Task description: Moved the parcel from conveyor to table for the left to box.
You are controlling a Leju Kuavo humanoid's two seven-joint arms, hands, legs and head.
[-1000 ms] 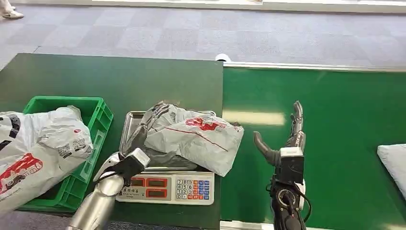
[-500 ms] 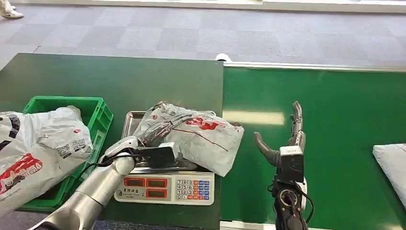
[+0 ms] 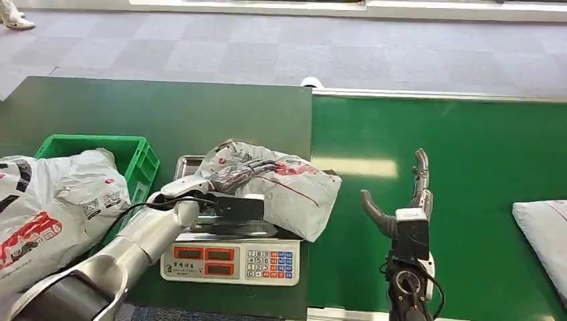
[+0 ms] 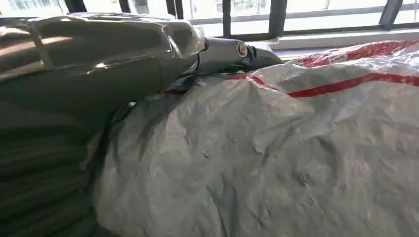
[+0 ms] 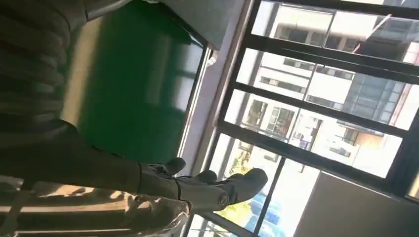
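A grey plastic parcel point(image 3: 294, 194) with red print lies on the tray of a scale point(image 3: 231, 261) on the dark table point(image 3: 154, 107). My left hand point(image 3: 234, 177) rests on it, dark fingers stretched over its top. In the left wrist view the fingers reach over the crinkled parcel point(image 4: 276, 163). My right hand point(image 3: 408, 200) is open and upright over the green conveyor point(image 3: 468, 147), fingers apart and holding nothing. The right wrist view shows the right hand point(image 5: 197, 187) against bright windows.
A green crate point(image 3: 137, 157) left of the scale holds several grey bags point(image 3: 53, 200) piled above its rim. Another pale parcel point(image 3: 545, 234) lies on the belt at the right edge. A person's shoe point(image 3: 13, 17) is on the floor, far left.
My left hand has swung from beside the parcel to lie across its top. The pale parcel on the belt has come further in from the right. The right hand barely moved.
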